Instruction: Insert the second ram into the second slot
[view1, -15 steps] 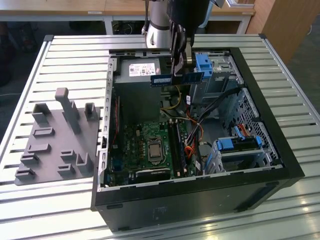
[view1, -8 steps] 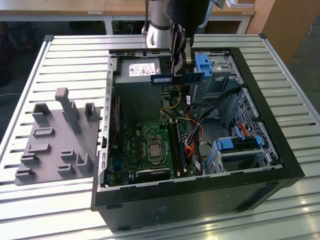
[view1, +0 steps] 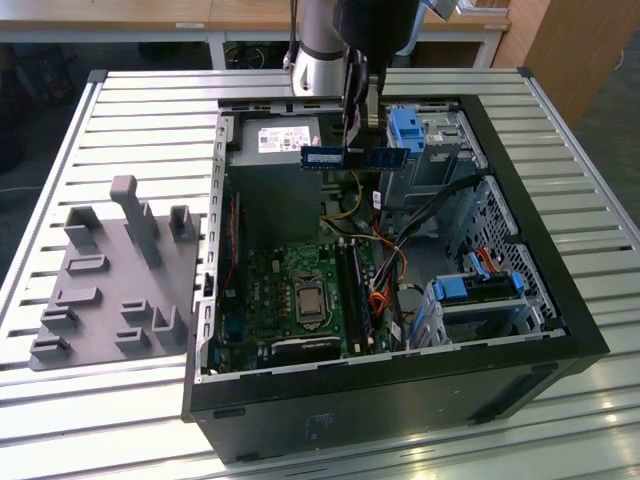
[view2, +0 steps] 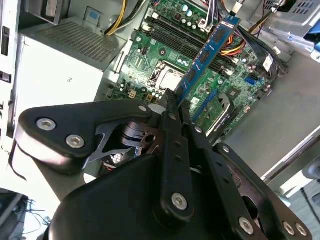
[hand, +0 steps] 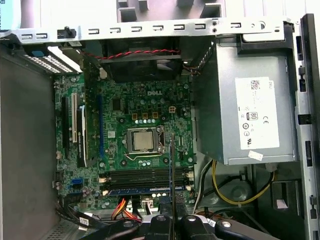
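Item: second ram, clamped level in the tool, high over the far side of the case.
Handling: probably best kept parallel to the empty slots and pressed evenly.

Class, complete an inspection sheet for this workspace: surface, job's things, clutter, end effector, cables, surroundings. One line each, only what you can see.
Surface: ribbed metal slat table, carrying an open black computer case lying on its side.
Job's things: thin, flat blue ram stick held level above the case, not yet in a slot; black memory slots on the green motherboard, with another blue stick already seated beside them.
Clutter: grey plastic parts fixture on the exterior view's left, apart from the case.
End effector: shut on the ram stick.
Cables: yellow wires by the grey metal power supply; orange-red flat cables near the slots.
Surroundings: wooden furniture behind the table.
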